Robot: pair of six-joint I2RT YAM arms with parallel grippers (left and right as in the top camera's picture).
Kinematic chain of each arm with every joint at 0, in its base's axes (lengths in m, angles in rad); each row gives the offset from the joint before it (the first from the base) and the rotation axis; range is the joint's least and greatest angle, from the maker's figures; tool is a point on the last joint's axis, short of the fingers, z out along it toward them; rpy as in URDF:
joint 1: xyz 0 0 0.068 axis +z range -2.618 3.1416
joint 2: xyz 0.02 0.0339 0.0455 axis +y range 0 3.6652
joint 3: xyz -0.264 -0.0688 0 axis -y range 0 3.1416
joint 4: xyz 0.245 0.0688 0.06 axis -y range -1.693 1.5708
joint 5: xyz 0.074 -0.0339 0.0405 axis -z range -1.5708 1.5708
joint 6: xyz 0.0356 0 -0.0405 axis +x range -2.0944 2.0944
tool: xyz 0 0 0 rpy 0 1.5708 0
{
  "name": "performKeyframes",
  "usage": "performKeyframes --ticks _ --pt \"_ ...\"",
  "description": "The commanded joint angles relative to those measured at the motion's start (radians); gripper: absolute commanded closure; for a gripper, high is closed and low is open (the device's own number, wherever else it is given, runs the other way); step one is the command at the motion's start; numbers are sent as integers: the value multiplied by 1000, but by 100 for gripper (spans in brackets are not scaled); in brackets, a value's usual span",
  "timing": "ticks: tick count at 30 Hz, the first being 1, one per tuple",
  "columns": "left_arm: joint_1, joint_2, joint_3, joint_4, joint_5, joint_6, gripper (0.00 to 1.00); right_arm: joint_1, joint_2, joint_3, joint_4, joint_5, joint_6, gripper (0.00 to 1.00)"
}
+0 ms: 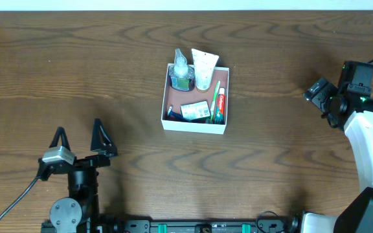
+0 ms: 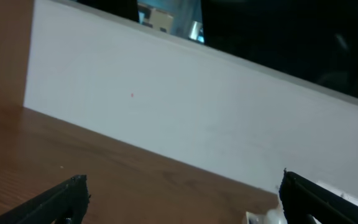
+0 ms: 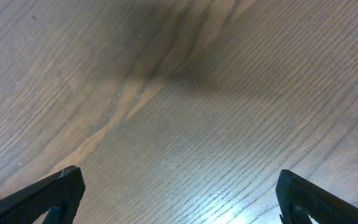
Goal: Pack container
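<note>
At the lower left of the overhead view the left gripper (image 1: 78, 133) sits over the wooden table (image 1: 76, 58) with its fingers spread wide and nothing between them. The container (image 1: 193, 125) lies at the middle of the frame, well apart from both arms. It already holds a clear bottle (image 1: 181, 71) and a white tube (image 1: 204, 68) along its upper wall, and a toothpaste tube (image 1: 220, 103) and a small packet (image 1: 195, 111) lower down. It looks light, with thin cardboard walls that would probably flex, so a pinch on a wall near a corner should be the firmest hold, kept level so the loose contents do not slide. At the right edge the right gripper (image 3: 179, 177) is also spread and empty.
</note>
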Motion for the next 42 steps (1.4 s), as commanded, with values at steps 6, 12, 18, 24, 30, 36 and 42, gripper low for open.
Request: performKeyframes --ticks 6,12,18,24,30,36,42 --pt "6 -23 -129 -12 51 -13 2 -7 3 3 -1 7 9 1" --pt "0 -24 -182 3 57 -14 2 -7 3 3 -1 7 9 1" --pt "-1 -24 -218 -56 57 -13 2 -7 3 3 -1 6 9 1" --pt "-5 -24 -218 -110 57 13 2 -7 3 3 -1 7 9 1" --pt "-6 -21 -218 -107 57 13 2 -7 3 3 -1 7 9 1" --pt "-6 -21 -218 -107 57 13 2 -7 3 3 -1 6 9 1" --pt "-6 -21 -218 -107 57 13 2 -7 3 3 -1 6 9 1"
